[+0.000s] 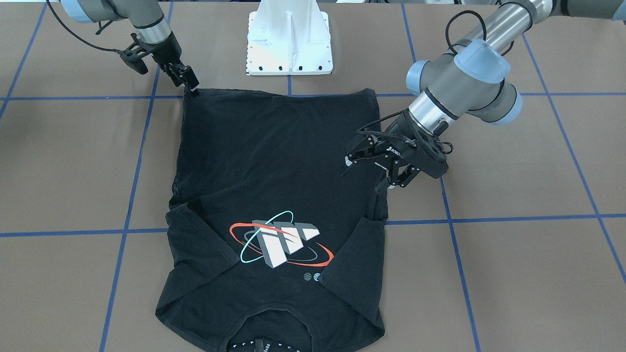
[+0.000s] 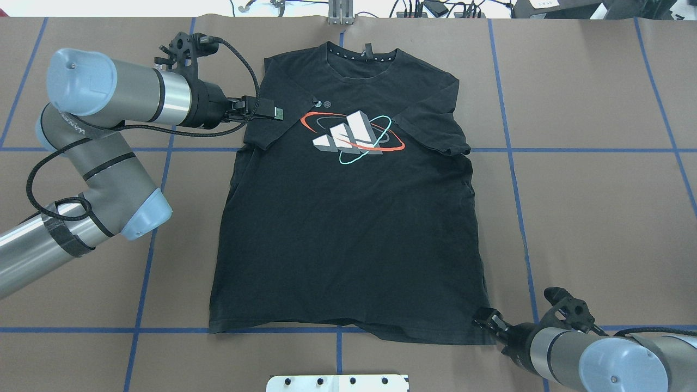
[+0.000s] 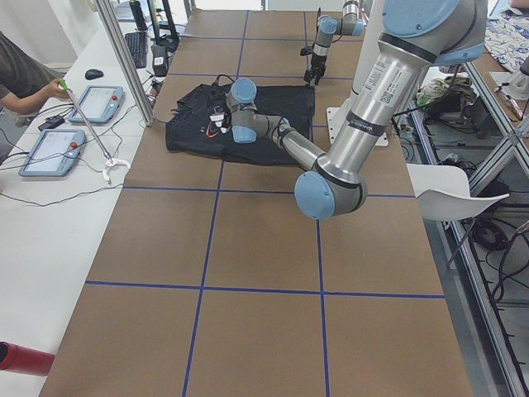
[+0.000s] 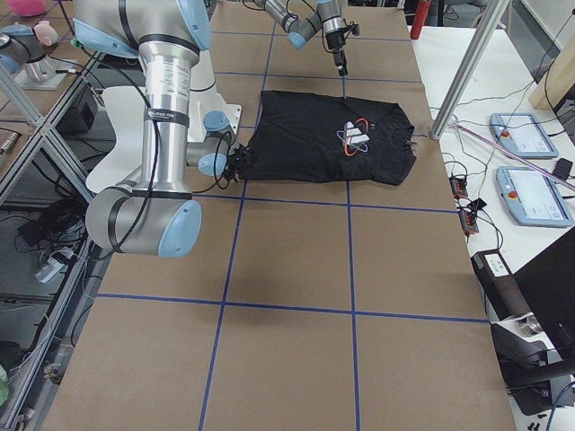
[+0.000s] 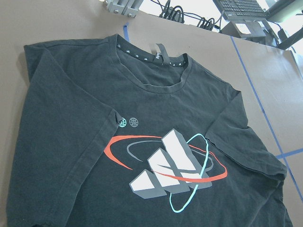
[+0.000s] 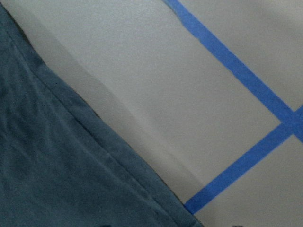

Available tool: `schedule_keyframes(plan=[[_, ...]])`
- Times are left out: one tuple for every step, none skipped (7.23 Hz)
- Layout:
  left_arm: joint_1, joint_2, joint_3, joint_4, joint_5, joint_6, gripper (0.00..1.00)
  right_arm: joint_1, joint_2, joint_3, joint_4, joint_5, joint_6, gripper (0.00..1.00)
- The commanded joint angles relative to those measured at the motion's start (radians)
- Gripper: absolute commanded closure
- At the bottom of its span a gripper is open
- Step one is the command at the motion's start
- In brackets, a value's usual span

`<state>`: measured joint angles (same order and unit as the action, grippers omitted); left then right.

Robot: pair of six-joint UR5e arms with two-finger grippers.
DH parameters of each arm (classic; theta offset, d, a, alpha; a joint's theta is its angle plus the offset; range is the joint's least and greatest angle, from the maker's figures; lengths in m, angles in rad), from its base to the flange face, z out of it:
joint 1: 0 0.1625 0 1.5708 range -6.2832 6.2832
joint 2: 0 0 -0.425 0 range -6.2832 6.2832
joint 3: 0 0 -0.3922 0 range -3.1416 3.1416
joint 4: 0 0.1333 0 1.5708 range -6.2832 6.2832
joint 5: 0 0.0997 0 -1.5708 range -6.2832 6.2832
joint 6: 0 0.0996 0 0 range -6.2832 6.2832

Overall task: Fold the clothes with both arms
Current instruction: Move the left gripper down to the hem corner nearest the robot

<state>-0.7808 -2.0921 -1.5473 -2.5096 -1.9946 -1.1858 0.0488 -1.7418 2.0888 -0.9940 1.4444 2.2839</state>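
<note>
**Shirt flat on table; left pincer open over sleeve, right pincer at hem corner**

The black t-shirt (image 2: 348,228) is being shown lying flat, print up, mid-table on the brown table (image 2: 588,218). Its collar (image 5: 151,59) is lying at the far side from the robot, and its hem is lying near the white mounting base (image 1: 288,44). Both sleeves are being seen turned in over the chest, either side of the orange, teal and white logo (image 2: 353,136).

The left gripper (image 1: 364,176) is being held above the sleeve on the robot's left. Its fingers are spread wide, with nothing between them, clear of the cloth.

The right gripper (image 1: 192,84) is being held down at the near hem corner on the robot's right, tip at the fabric edge. Its fingers are still wide open and starting to close, and the hem is not yet being pinched. In the right wrist view only the hem edge, bare table and blue tape lines (image 6: 236,71) are being shown.
</note>
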Motion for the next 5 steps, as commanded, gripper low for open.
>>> schedule_keyframes(plan=[[0.0, 0.001, -0.001, 0.0, 0.0, -0.002, 0.01, -0.017, -0.008, 0.0, 0.0, -0.007, 0.002, 0.41], [0.0, 0.003, 0.001, 0.0, 0.0, -0.002, 0.01, -0.017, -0.008, 0.0, 0.0, -0.009, 0.015, 0.72], [0.0, 0.003, 0.001, 0.0, 0.0, -0.002, 0.01, -0.027, -0.007, 0.0, 0.0, -0.021, 0.032, 1.0], [0.0, 0.004, 0.001, 0.0, 0.0, -0.002, 0.01, -0.032, -0.005, 0.008, 0.0, -0.024, 0.034, 1.0], [0.002, 0.015, -0.001, 0.0, 0.0, -0.002, 0.01, -0.038, -0.007, 0.013, 0.0, -0.024, 0.034, 1.0]])
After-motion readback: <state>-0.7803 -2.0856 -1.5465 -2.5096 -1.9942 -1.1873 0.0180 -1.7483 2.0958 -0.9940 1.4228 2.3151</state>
